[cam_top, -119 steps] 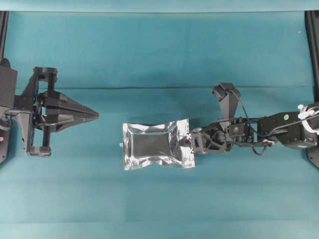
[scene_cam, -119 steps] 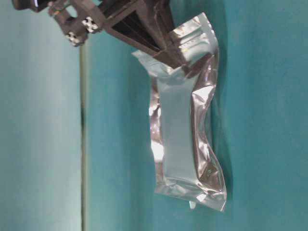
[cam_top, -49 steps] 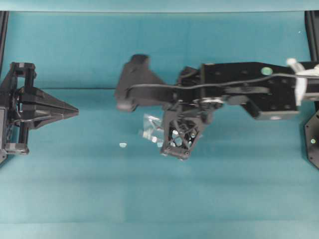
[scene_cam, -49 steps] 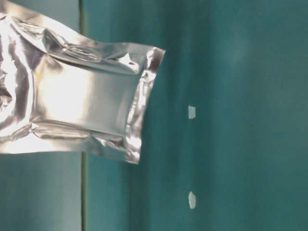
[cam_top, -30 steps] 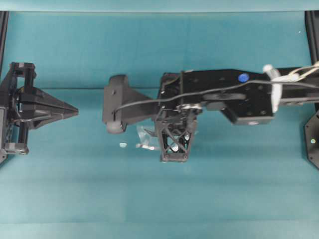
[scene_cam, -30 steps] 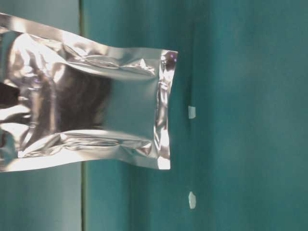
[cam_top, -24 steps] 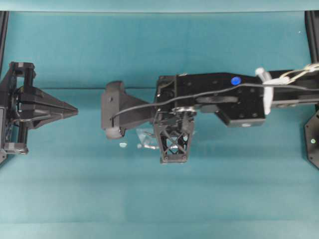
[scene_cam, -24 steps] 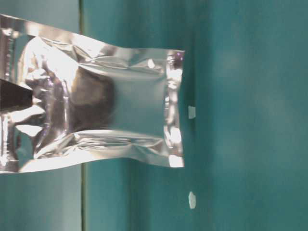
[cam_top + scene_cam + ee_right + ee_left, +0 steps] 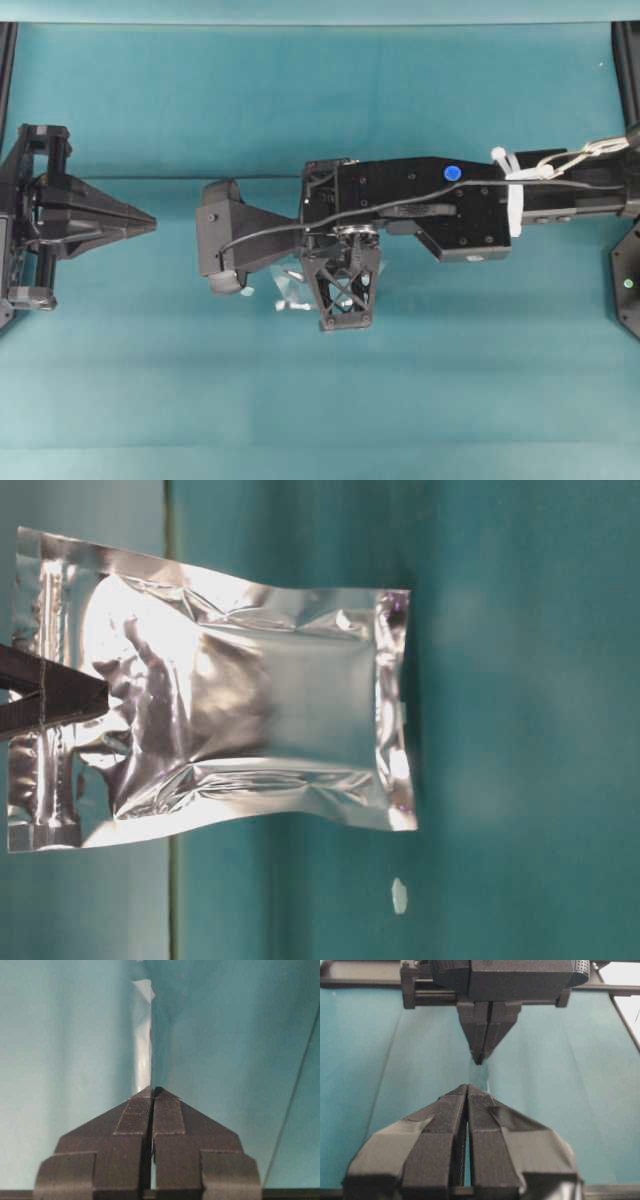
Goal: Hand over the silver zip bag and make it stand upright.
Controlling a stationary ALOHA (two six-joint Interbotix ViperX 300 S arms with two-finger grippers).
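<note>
Your right gripper point(image 9: 151, 1091) is clamped on one short end of the silver zip bag point(image 9: 250, 690), which now hangs below it over the middle of the teal table cloth point(image 9: 320, 400); a moment ago the bag's lower edge sat higher above the cloth, and it has since come down close to it, in the side view hiding most of one of the two small white specks, while the other speck point(image 9: 399, 896) lies just beside the bag. Your left gripper point(image 9: 140, 222), jaws pressed together on nothing, sits well apart from the bag at the left edge, as before.
</note>
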